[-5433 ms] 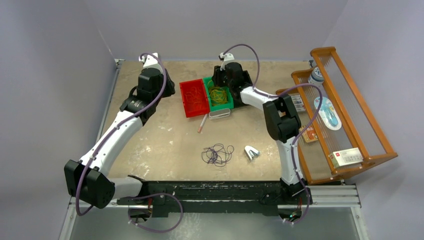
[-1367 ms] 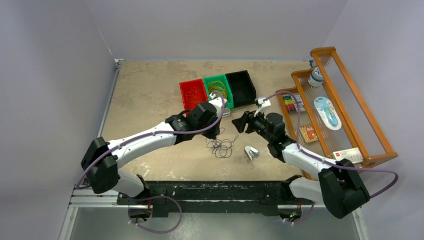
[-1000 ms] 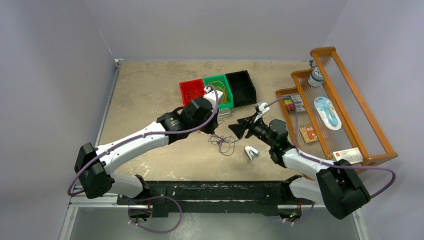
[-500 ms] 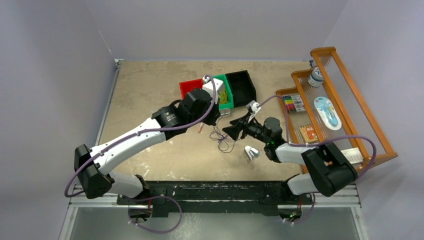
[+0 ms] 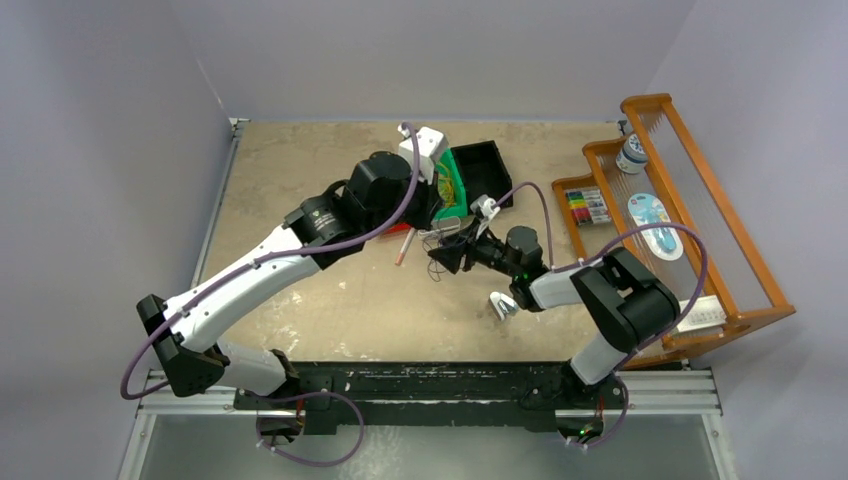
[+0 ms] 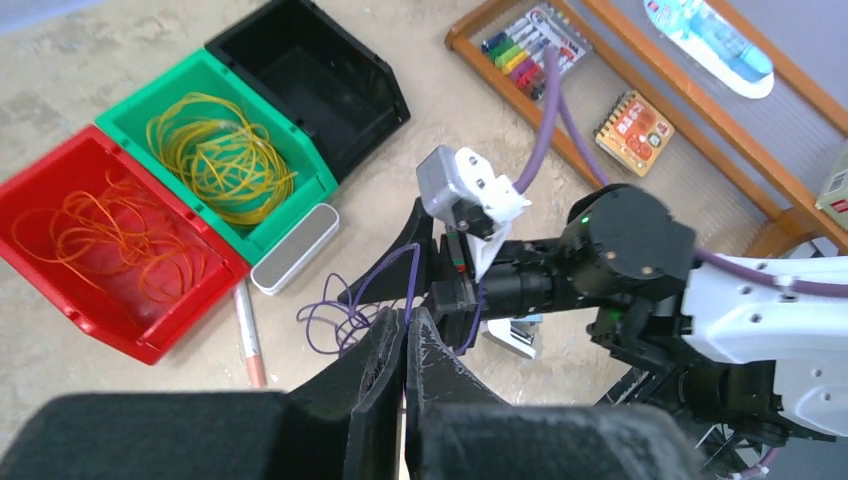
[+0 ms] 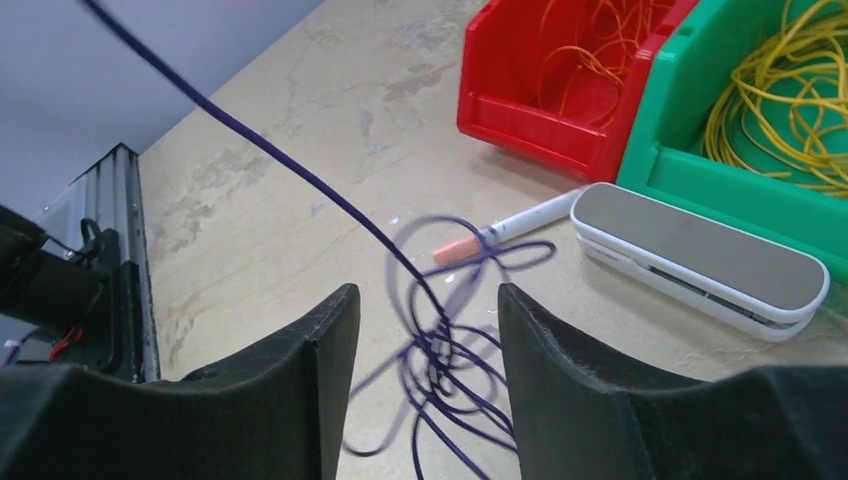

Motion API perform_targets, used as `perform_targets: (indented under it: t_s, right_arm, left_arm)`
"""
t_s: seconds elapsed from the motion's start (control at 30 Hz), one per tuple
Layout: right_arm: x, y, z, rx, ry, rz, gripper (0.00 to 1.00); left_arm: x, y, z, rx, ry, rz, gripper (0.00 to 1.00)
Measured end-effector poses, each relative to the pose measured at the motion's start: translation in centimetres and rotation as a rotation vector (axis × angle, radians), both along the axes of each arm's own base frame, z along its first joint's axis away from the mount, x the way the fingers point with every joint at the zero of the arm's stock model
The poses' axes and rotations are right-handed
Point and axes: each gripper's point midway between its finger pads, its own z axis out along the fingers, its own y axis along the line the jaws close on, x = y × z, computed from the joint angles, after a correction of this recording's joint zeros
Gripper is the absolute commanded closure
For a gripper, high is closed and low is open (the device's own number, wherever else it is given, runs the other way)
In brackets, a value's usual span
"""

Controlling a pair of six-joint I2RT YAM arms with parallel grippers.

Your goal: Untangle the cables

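Observation:
The dark purple cables (image 7: 440,345) lie in a loose tangle (image 6: 335,322) on the table. One strand (image 6: 411,280) rises taut from it into my left gripper (image 6: 405,322), which is shut on that strand above the table. My right gripper (image 7: 428,300) is open and low, one finger on each side of the tangle without touching it. In the top view it (image 5: 442,256) points left at the purple cables (image 5: 432,262). Yellow cables (image 6: 220,160) fill the green bin (image 6: 312,188). Red-orange cables (image 6: 110,240) fill the red bin (image 6: 25,262).
An empty black bin (image 6: 310,85) stands beside the green one. A white-and-silver case (image 7: 700,262) and a pen (image 6: 248,335) lie in front of the bins. A small white stapler (image 5: 503,305) lies near the right arm. A wooden rack (image 5: 690,220) stands at the right.
My left gripper has risen and moved toward the bins, pulling a purple strand up. My right gripper has moved left to the tangle, and its jaws have widened a little.

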Motion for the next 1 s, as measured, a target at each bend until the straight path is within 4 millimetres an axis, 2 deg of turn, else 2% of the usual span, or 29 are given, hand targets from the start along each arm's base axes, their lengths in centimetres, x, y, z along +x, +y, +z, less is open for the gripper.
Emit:
perform_targets:
  t_s: [0.13,0.3,0.43,0.57,0.77,1.0]
  right_arm:
    - [0.7,0.1,-1.3,-0.003,0.033,-0.025,0.57]
    - [0.9,0.0,-3.8,-0.021,0.102,-0.048,0.7]
    - [0.9,0.0,-5.3,-0.027,0.144,-0.051,0.71]
    - [0.9,0.1,-5.8,-0.02,0.159,-0.053,0.71]
    - [0.8,-0.1,-6.6,-0.023,0.176,-0.066,0.71]
    - [0.5,-1.0,-8.1,-0.051,0.21,-0.106,0.77]
  left_arm:
    - [0.1,0.5,3.0,-0.014,-0.049,0.006,1.0]
    - [0.3,1.5,7.7,-0.051,-0.132,0.031,1.0]
    - [0.5,2.5,11.0,-0.084,-0.193,0.062,1.0]
    - [0.7,3.8,14.0,-0.114,-0.249,0.111,1.0]
    - [0.9,6.7,18.5,-0.159,-0.338,0.22,1.0]
    - [-0.1,12.1,24.1,-0.245,-0.455,0.377,1.0]
